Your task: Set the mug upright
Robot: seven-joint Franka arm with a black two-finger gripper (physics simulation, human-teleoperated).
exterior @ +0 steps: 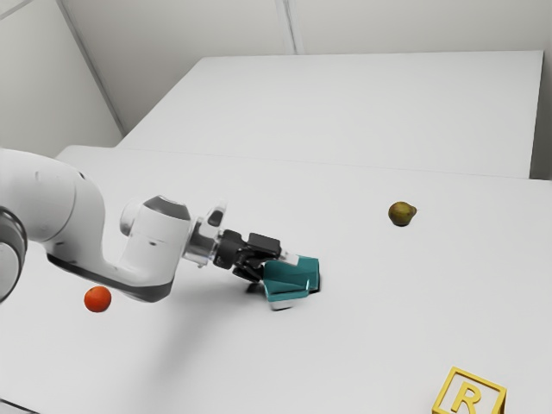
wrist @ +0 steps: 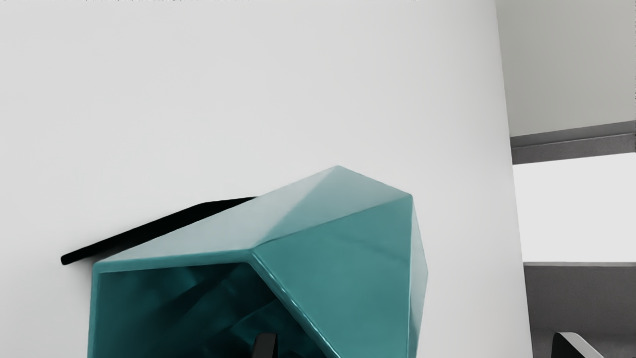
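The teal faceted mug (exterior: pixel 291 278) lies on its side on the table, just past the end of the arm in the exterior view. My gripper (exterior: pixel 274 260) is at the mug's near end. In the wrist view the mug (wrist: pixel 343 258) turns its open mouth towards my hand. The gripper (wrist: pixel 418 345) is open there: one fingertip (wrist: pixel 266 346) shows in front of the dark mouth, the other stands well outside the mug's wall. A thin black shape extends from behind the mug. The mug's lower part is cut off in the wrist view.
An orange-red ball (exterior: pixel 97 299) lies below the arm in the exterior view. A brownish pear-like fruit (exterior: pixel 401 213) sits beyond the mug, towards the exterior view's right. A yellow letter block (exterior: pixel 468 398) stands at the bottom right. The white table (exterior: pixel 207 362) carries them.
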